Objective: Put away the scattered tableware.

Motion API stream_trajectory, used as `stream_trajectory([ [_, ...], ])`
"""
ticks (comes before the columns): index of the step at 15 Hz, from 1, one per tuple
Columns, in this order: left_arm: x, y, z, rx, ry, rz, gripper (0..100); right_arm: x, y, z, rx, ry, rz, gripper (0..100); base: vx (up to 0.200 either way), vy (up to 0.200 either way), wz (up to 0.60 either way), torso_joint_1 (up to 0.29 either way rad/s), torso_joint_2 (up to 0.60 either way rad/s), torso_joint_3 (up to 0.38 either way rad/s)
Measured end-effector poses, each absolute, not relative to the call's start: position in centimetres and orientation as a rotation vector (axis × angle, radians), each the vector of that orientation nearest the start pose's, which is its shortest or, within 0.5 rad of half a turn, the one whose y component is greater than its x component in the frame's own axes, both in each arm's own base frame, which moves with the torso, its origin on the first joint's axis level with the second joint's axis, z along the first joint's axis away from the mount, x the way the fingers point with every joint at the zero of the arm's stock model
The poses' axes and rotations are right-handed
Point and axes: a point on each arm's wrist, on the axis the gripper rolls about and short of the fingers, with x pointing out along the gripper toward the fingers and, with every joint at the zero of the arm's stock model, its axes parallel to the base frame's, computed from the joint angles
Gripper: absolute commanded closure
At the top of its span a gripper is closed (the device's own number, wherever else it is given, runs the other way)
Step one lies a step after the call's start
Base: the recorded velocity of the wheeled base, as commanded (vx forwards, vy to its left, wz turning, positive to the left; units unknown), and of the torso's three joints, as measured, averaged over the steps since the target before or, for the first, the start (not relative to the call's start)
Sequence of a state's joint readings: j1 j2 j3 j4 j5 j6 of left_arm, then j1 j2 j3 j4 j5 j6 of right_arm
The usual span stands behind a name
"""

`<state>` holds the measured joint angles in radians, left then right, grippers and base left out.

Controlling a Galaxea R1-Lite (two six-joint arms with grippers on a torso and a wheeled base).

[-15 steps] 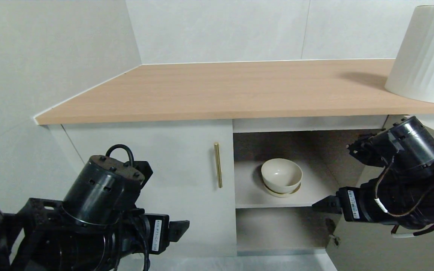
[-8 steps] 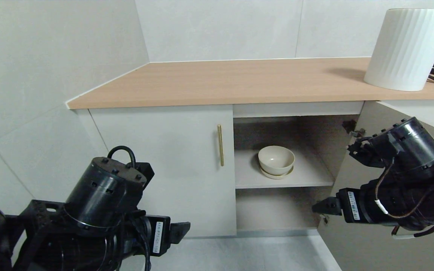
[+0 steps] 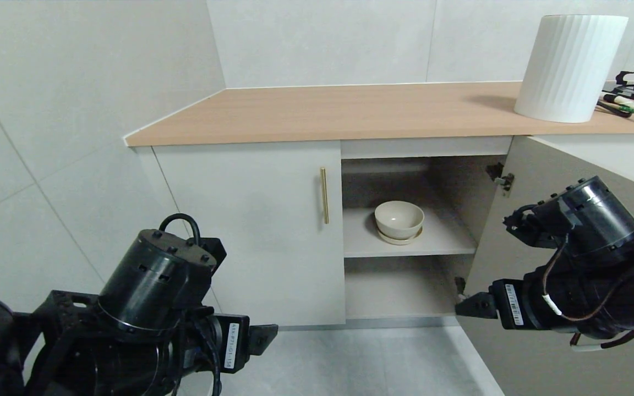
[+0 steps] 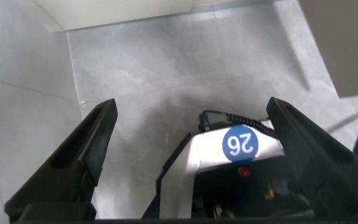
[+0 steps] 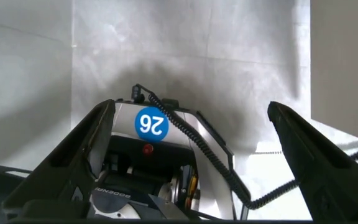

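Observation:
A cream bowl (image 3: 399, 218) rests on a small cream plate (image 3: 399, 238) on the middle shelf (image 3: 443, 242) of the open cabinet. My left gripper (image 4: 191, 118) hangs low at the left, in front of the closed door, pointing down at the grey floor, open and empty. My right gripper (image 5: 191, 115) is low at the right, beside the swung-out door (image 3: 537, 220), also open with nothing between its fingers. Both are well short of the bowl.
The left cabinet door (image 3: 251, 231) is closed and has a brass handle (image 3: 323, 195). On the wooden counter (image 3: 350, 110) stands a tall white ribbed container (image 3: 570, 66), with several utensils (image 3: 633, 99) behind it at the far right. Bare grey floor (image 3: 372, 357) lies before the cabinet.
The whole head picture has shifted: the cabinet and counter now look smaller and farther, so the camera has drawn back. The bowl stays on its plate. Both arms hold their pose.

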<state>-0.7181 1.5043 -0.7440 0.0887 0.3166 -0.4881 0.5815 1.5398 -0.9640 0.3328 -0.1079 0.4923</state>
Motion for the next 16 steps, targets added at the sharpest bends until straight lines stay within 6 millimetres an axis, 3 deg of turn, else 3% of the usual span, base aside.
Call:
stream_trajectory([
  [3, 17.5, -14.4, 15.7, -0.035, 0.808, -0.185, 0, 20.3, 13.1, 18.7, 0.141, 0.943, 0.218, 0, 0.000, 0.000, 0.00, 0.000, 0.00, 0.000],
  [9, 17.5, -14.5, 15.6, -0.034, 0.808, -0.185, 0, 19.5, 12.6, 18.3, 0.043, 0.964, 0.250, 0, 0.000, -0.200, 0.00, 0.004, 0.00, 0.002],
  [16, 17.6, -14.5, 15.5, -0.031, 0.814, -0.183, 0, 13.7, 11.0, 19.6, -0.203, 1.089, 0.374, 0, 0.000, -0.171, 0.00, 0.003, 0.00, 0.002],
])
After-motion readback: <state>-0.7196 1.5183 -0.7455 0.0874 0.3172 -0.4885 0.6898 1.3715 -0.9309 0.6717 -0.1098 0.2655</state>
